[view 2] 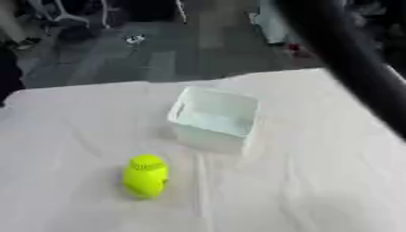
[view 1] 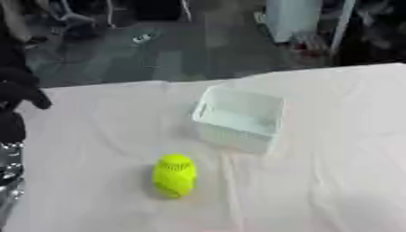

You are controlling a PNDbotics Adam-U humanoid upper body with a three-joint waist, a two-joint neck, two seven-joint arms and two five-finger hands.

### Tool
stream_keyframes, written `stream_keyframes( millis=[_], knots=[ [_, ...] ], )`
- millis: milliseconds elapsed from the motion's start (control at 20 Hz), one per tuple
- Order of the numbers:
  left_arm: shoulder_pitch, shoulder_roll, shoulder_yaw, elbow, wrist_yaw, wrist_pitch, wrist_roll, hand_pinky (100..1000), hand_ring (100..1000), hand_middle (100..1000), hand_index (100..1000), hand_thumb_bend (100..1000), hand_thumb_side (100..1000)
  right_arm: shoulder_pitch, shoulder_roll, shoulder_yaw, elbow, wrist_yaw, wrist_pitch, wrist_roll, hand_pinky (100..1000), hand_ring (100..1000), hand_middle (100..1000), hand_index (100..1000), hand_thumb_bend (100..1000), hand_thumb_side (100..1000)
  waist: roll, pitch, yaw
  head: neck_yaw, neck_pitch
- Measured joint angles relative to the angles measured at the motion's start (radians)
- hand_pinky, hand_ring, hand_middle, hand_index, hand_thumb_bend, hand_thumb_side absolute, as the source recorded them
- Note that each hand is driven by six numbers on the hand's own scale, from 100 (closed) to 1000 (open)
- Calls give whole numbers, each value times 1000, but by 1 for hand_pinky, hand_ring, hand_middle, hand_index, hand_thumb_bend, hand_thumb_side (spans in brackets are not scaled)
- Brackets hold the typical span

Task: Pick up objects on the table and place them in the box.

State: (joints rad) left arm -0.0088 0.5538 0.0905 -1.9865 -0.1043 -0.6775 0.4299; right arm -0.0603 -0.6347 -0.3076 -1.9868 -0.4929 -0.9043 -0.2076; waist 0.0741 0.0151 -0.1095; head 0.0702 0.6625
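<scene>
A bright yellow-green rounded object [view 1: 174, 176] lies on the white tablecloth near the front, a little left of the middle. Behind it and to the right stands a white open box [view 1: 238, 118], with nothing that I can see inside. My left hand [view 1: 17, 93] shows as a dark shape at the left edge, raised and well away from both things. A black length of my right arm [view 2: 349, 59] crosses the upper right of the right eye view; its hand is out of the pictures.
The white cloth-covered table [view 1: 333, 172] spreads wide to the right and front of the box. Its far edge runs across the upper part of the view, with dark floor and furniture beyond.
</scene>
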Motion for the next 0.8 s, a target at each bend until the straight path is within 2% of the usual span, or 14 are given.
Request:
stream_keyframes(
  millis=[600,800],
  knots=[
    [0,0,0,0,0,0,0,328,373,541,569,150,676,0,0,0,0,0,2,2,100,373,365,525,100,966,0,0,-1,-1,-8],
    [0,2,0,0,-14,31,-43,446,473,676,702,252,722,3,0,-1,0,0,2,2,100,373,366,528,100,968,0,0,-6,-1,-6]
  ],
)
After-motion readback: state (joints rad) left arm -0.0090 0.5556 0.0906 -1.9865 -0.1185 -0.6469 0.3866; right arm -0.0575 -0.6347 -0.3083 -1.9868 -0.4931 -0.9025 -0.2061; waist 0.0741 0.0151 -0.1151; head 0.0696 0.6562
